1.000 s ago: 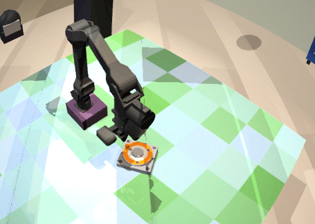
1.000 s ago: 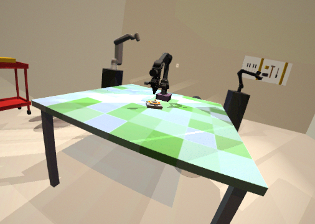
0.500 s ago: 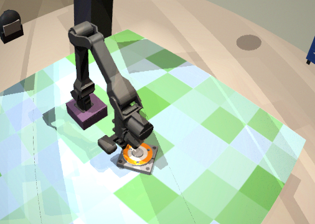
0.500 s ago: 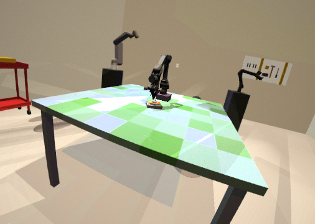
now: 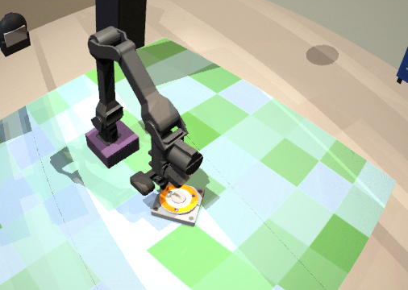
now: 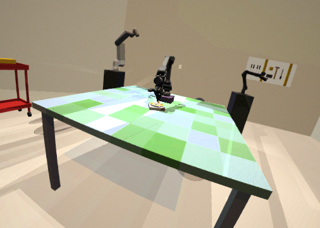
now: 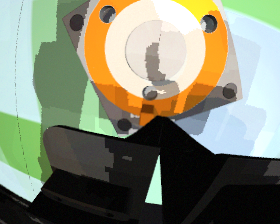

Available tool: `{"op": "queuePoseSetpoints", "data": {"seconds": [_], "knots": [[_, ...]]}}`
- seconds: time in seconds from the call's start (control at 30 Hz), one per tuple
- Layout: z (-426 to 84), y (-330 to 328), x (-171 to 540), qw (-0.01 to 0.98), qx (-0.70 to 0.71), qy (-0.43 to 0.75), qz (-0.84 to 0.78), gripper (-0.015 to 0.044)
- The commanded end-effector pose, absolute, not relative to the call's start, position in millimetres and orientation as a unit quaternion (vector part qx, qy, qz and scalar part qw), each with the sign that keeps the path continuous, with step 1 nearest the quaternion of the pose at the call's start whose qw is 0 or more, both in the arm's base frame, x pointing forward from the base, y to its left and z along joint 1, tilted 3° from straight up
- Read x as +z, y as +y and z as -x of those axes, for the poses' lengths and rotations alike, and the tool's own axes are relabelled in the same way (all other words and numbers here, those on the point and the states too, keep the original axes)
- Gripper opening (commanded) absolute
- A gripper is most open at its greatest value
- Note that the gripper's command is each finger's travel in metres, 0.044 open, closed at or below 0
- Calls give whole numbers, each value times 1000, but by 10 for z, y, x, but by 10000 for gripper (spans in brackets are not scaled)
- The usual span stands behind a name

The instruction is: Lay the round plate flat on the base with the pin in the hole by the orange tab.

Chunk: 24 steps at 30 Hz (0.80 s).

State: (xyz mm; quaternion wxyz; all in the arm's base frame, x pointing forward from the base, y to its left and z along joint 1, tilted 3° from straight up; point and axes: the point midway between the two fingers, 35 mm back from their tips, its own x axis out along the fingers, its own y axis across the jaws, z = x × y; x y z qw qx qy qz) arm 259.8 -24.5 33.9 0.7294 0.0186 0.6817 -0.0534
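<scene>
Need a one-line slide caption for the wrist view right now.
Shut jaws of the gripper meet in a point at the near rim of the orange-ringed round plate, which sits on its post over the grey base.

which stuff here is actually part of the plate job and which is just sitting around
Part of the job:
round plate
its orange tab
base
post
gripper, shut on nothing

Just lying about:
black pedestal
red cart
wall tool board
other arms
</scene>
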Motion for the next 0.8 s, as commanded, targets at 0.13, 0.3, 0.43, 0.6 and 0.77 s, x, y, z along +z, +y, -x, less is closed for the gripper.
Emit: {"op": "queuePoseSetpoints", "data": {"seconds": [0.13, 0.3, 0.43, 0.6, 0.77], "knots": [[-2581, -137, 320, 728, -52, 683, -21, 0], [-2591, -74, 319, 728, -52, 683, -21, 0], [-2610, -22, 318, 728, -52, 683, -21, 0], [-2634, 51, 319, 728, -52, 683, -21, 0], [-2676, 124, 322, 728, -51, 683, -21, 0]]}}
